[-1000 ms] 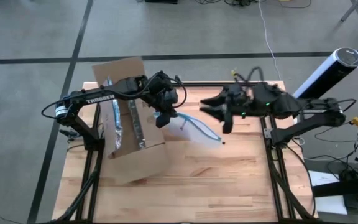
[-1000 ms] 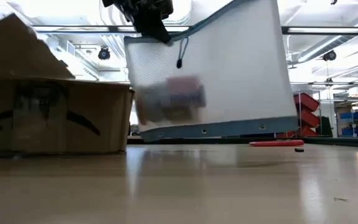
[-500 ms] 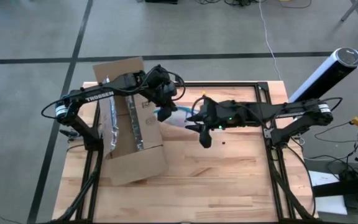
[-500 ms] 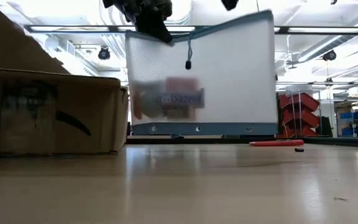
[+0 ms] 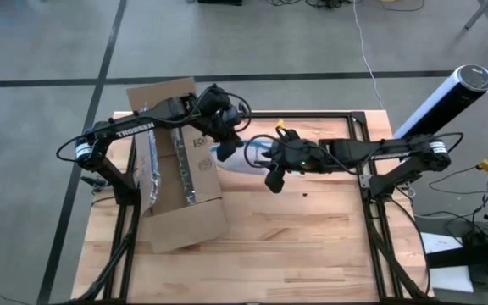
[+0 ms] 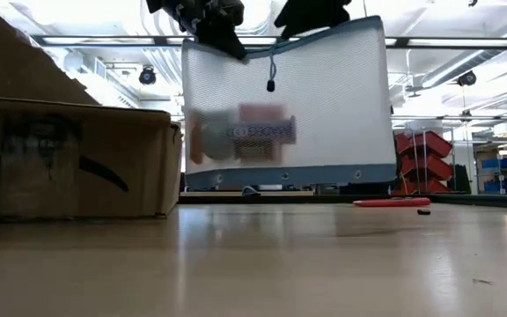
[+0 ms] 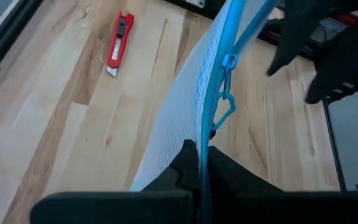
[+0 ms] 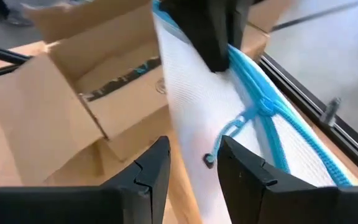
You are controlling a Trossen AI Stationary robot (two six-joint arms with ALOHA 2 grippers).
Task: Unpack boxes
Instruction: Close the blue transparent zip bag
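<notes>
Cardboard: one box (image 5: 179, 174), one mesh pouch (image 6: 284, 110), two grippers, left gripper (image 7: 202, 163) and right gripper (image 8: 191, 165).

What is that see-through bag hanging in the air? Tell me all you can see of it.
The pouch is a flat bag of whitish mesh-like plastic with a blue zipper edge and a cord pull. Something pinkish and grey shows blurred inside. It hangs upright, apparently clear of the table, beside the open cardboard box. The left gripper pinches its top edge; the right gripper, open, reaches toward the pull.

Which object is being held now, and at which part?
The left gripper pinches the mesh pouch at its blue zipper edge. The right gripper is open at the pouch, holding nothing.
</notes>
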